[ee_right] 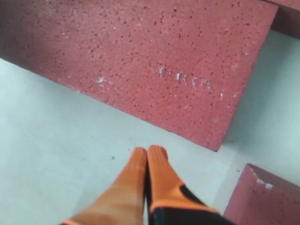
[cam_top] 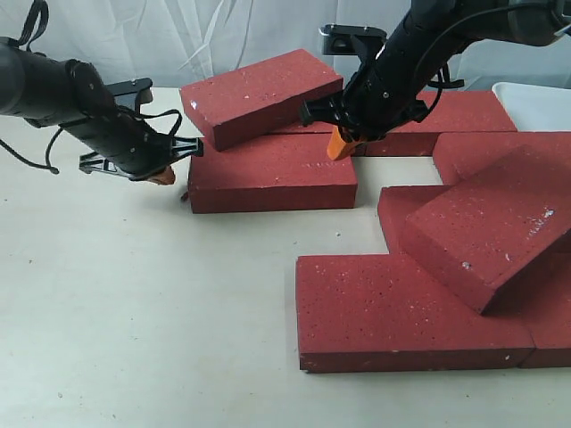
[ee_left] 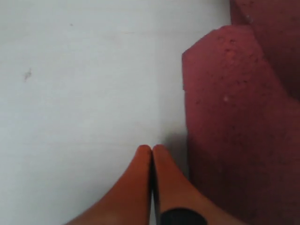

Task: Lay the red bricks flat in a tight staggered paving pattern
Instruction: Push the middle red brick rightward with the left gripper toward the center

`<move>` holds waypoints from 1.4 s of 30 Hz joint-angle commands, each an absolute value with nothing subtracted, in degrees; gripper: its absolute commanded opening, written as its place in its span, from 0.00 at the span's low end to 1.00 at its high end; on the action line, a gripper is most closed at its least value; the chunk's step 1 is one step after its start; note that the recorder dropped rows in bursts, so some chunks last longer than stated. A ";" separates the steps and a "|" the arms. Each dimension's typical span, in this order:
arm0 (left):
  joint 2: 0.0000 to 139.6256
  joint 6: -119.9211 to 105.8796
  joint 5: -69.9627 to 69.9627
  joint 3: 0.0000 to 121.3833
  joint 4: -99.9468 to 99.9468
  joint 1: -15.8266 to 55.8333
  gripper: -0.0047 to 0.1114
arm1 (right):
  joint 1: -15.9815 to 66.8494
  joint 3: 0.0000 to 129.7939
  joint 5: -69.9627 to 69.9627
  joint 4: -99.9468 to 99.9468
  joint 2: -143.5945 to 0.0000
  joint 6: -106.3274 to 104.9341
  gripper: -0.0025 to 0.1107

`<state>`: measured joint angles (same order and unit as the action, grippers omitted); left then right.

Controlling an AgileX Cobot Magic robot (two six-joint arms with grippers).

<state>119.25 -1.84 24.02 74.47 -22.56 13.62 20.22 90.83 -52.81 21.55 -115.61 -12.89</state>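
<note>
Flat brick [cam_top: 401,312] foremost; left pincer [ee_left: 151,149] closed

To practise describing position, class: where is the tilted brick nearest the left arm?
In the exterior view, the tilted brick lies upper left of centre, propped on a flat brick, between the left hand and the right hand.

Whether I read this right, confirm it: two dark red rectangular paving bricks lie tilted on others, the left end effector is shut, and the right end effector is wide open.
One detail is wrong: the right end effector is shut too, its orange fingers pressed together in the right wrist view. The tilted dark red rectangular paving bricks and the shut left end effector are as stated.
</note>
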 commanded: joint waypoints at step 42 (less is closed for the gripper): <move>118.63 -6.49 24.53 78.08 -25.92 19.84 0.04 | 20.05 91.09 -55.57 21.08 -115.49 -13.25 0.01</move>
<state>120.83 -6.50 22.00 77.74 -29.95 20.49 20.22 90.83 -54.80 21.42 -115.61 -12.89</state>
